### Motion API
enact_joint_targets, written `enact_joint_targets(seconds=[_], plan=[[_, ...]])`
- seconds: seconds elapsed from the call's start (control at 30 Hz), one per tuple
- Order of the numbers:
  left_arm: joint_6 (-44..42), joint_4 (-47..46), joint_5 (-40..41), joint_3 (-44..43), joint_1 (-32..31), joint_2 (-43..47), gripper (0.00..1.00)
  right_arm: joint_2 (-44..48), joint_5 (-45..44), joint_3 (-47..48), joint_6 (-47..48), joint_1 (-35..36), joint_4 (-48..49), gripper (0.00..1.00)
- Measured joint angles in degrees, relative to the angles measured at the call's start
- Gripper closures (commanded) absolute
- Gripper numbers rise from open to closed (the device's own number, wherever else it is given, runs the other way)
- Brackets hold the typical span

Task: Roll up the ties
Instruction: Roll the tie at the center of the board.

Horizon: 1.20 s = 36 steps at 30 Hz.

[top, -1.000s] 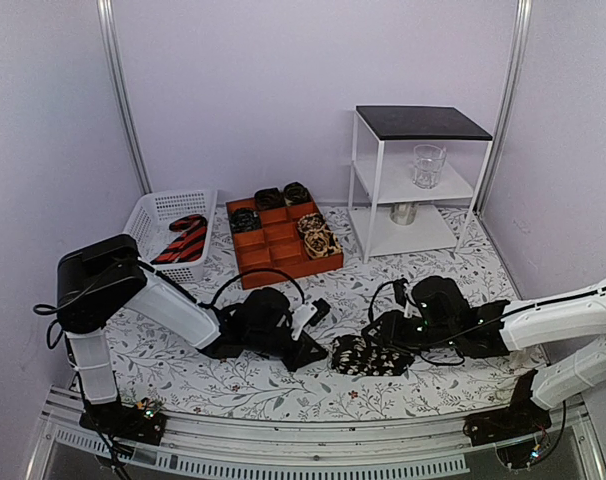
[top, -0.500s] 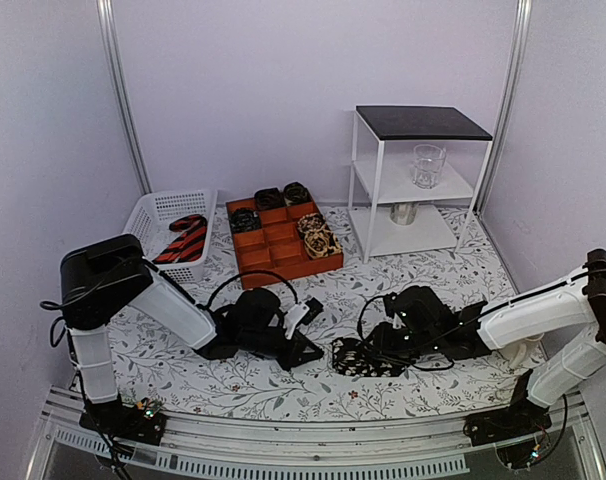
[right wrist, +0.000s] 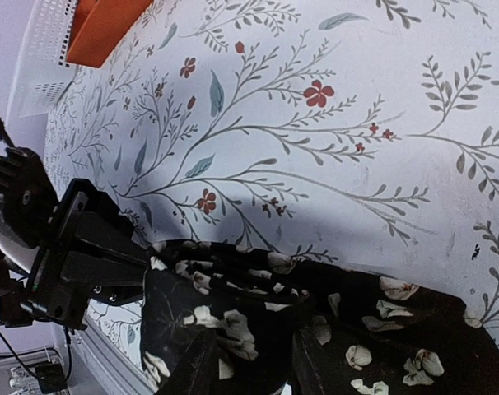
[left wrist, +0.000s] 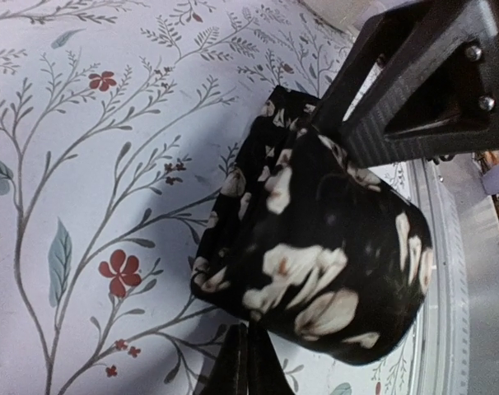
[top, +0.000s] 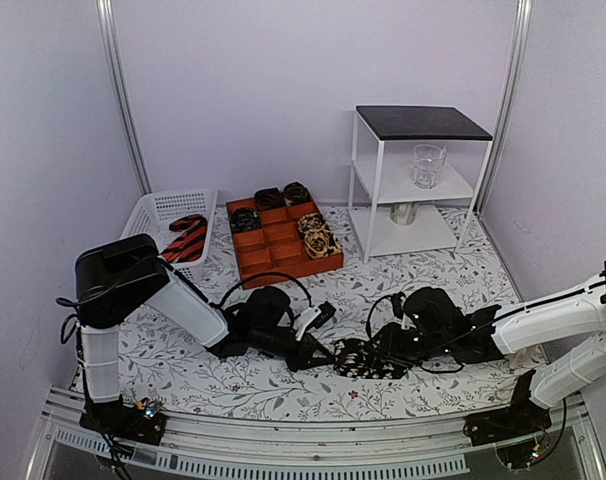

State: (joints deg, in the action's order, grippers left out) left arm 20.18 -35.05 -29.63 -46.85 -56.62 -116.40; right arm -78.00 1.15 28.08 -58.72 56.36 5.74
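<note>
Black floral tie (top: 366,357) sits half-coiled on the table (top: 183,372) between the arms, right gripper (right wrist: 254,364) part open over a fold, left gripper (left wrist: 246,362) shut tight against its edge, so I'd pin the coil and wind slowly or it springs loose.

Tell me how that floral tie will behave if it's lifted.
Likely floppy: the floral tie lies in soft, crumpled folds, so loose ends would droop. Probably light, being thin cloth. Its coil looks slack and may unroll when lifted.
</note>
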Motion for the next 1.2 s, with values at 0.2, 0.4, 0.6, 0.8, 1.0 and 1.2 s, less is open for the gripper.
enact_joint_targets(seconds=[0.2, 0.4, 0.6, 0.8, 1.0, 1.2], plan=[[0.00, 0.11, -0.83, -0.04, 0.00, -0.09, 1.00, 4.52, 0.31, 0.00, 0.09, 0.39, -0.85, 0.69], [0.04, 0.15, -1.66, -0.63, 0.00, -0.46, 1.00, 4.11, 1.03, 0.00, -0.09, 0.98, -1.42, 0.77], [1.09, 0.15, -2.56, -1.40, -0.11, -0.96, 1.00, 0.26, 1.09, -0.33, -0.52, 1.27, -0.48, 0.81], [3.67, -0.31, -3.56, -1.25, -0.15, -0.85, 1.00, 0.13, 0.70, -2.03, -1.73, 1.62, 2.40, 0.82], [6.08, -1.46, -5.11, -1.22, -0.50, -0.61, 1.00, 2.67, -0.11, -4.59, -2.40, 1.88, 3.26, 0.82], [7.39, -1.92, -6.27, -1.66, -0.98, -0.61, 1.00, 5.66, -0.90, -7.30, -3.02, 2.12, 3.23, 0.81]])
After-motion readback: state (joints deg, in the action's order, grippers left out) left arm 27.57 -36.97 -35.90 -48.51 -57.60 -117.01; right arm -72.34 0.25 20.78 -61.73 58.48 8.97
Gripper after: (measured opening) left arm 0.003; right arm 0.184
